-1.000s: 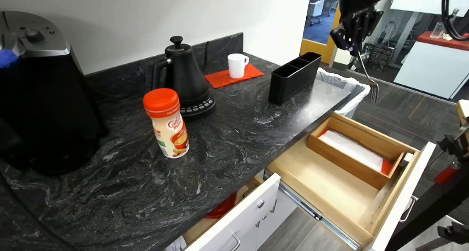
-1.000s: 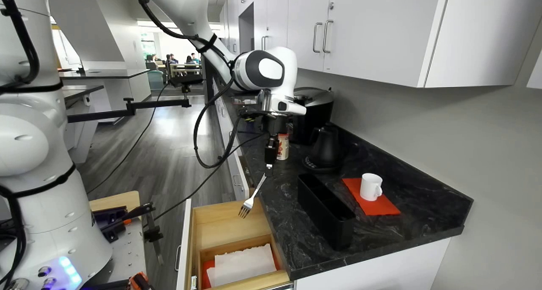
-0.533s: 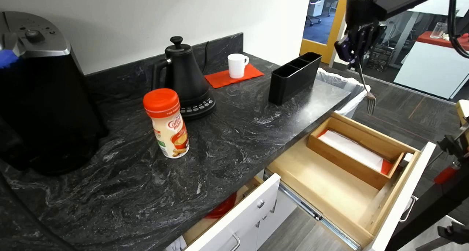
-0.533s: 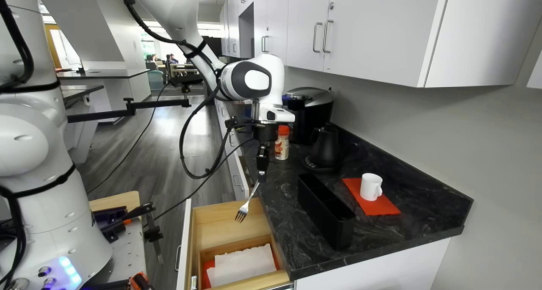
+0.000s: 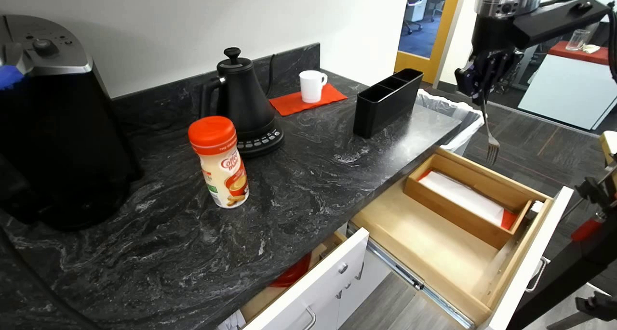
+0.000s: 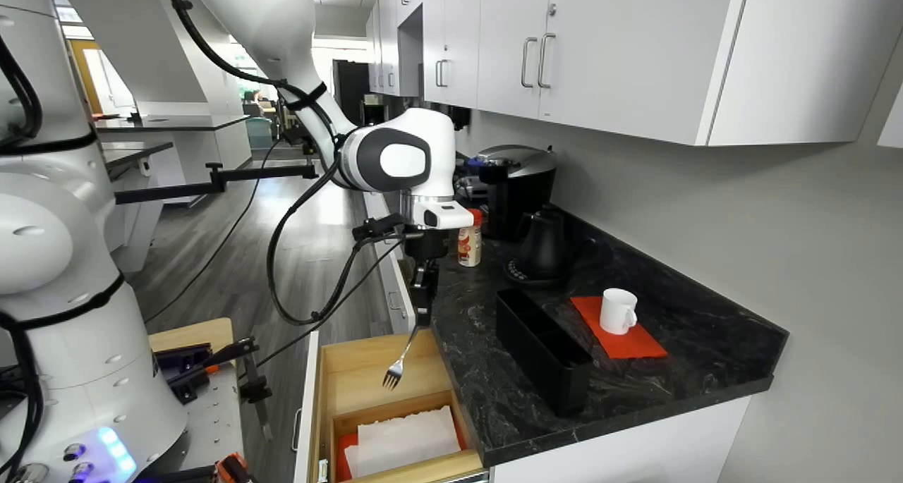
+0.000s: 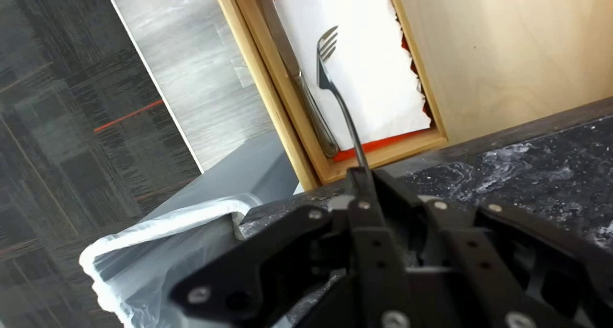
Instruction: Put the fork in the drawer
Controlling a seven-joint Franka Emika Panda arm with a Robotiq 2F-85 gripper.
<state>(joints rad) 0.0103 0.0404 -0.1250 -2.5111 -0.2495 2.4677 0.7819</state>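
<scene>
The black marbled desk (image 5: pixel 308 185) ran off the left and bottom of an exterior view. The white robot arm (image 6: pixel 257 10) was cut off at its top. The drawer (image 5: pixel 429 229) stood pulled out, its front panel (image 5: pixel 545 233) cropped at the lower border in both exterior views. The desk hid part of a lined trash bin (image 7: pixel 160 230). The black body of the coffee maker (image 5: pixel 58 142), clipped at the left, was too dark to read. Shadow filled the slots of the black holder (image 5: pixel 393 108). A creamer canister (image 5: pixel 221 166) covered part of the base of the electric kettle (image 5: pixel 246 99). White paper (image 5: pixel 462 197) in the inner box (image 5: pixel 455 213) of the drawer overlay something red (image 5: pixel 508 220). Beside it lay a table knife (image 7: pixel 319 119), its blade hard to part from the wood. The fork (image 7: pixel 345 109) hung above the drawer, tilted, tines lowest, how high unclear. The fingers (image 7: pixel 400 192) pinched its handle, whose end was lost between them.
</scene>
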